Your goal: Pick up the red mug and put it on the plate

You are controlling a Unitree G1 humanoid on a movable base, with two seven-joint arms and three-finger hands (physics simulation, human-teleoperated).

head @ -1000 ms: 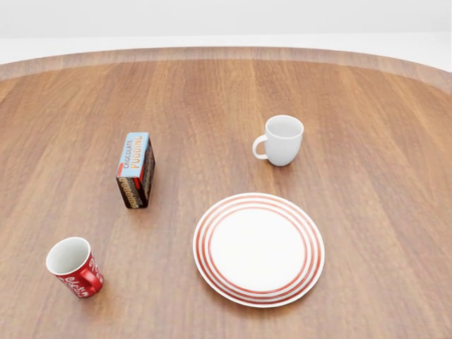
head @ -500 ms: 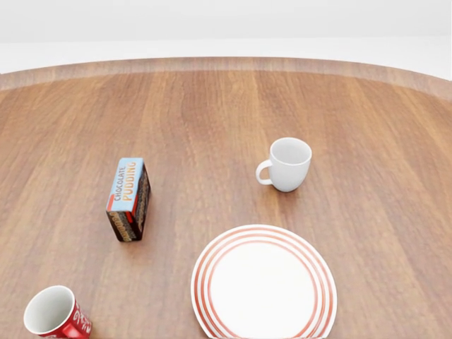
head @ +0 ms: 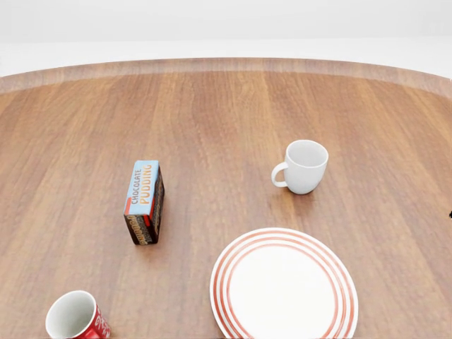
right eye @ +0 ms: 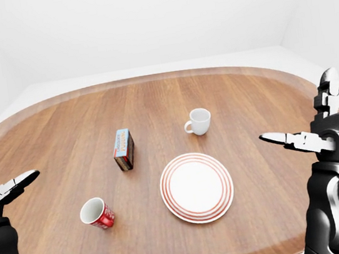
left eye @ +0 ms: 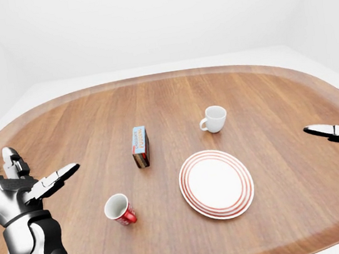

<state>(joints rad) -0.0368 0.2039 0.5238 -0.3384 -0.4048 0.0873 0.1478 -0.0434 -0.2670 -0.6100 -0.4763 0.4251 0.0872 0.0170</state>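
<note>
The red mug (left eye: 119,210) stands upright on the wooden table (left eye: 260,95), left of the red-ringed white plate (left eye: 216,183); it also shows at the bottom left of the head view (head: 75,319). The plate (head: 284,288) holds nothing. My left hand (left eye: 22,182) is open at the left edge of the left-eye view, raised and apart from the mug. My right hand (right eye: 321,131) is open at the right of the right-eye view, far from the plate. Neither hand holds anything.
A chocolate pudding box (head: 145,202) stands above the red mug. A white mug (head: 303,167) stands above the plate. The oval table's far rim (left eye: 162,76) runs along the top; white floor and walls lie beyond.
The whole head view has shifted: the camera moved, so the things first slid down the picture, then a little to the right. Nothing on the table has moved.
</note>
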